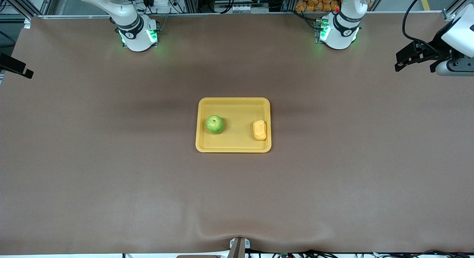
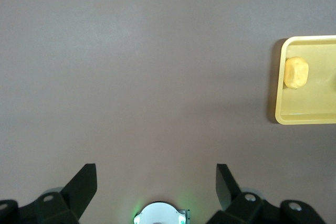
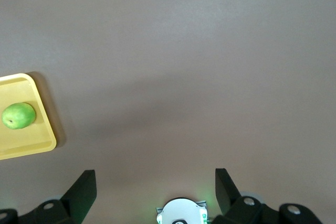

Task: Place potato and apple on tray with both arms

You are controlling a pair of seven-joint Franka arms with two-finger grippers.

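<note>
The yellow tray (image 1: 237,113) lies at the middle of the table. On it rest the green apple (image 1: 214,124), toward the right arm's end, and the yellow-orange potato (image 1: 259,130), toward the left arm's end. My left gripper (image 1: 414,65) hangs open and empty over the table's edge at the left arm's end. Only a black part of my right gripper (image 1: 18,68) shows at the right arm's end. In the left wrist view the left gripper (image 2: 156,174) is open, with tray (image 2: 310,114) and potato (image 2: 295,72) off to one side. The right gripper (image 3: 155,179) is open too, far from tray (image 3: 26,148) and apple (image 3: 19,115).
A brown cover (image 1: 111,158) spans the whole table, with a slight ripple at its edge nearest the front camera. The two green-lit arm bases (image 1: 139,35) (image 1: 337,33) stand along the edge farthest from that camera. A small mount (image 1: 239,247) sits at the nearest edge.
</note>
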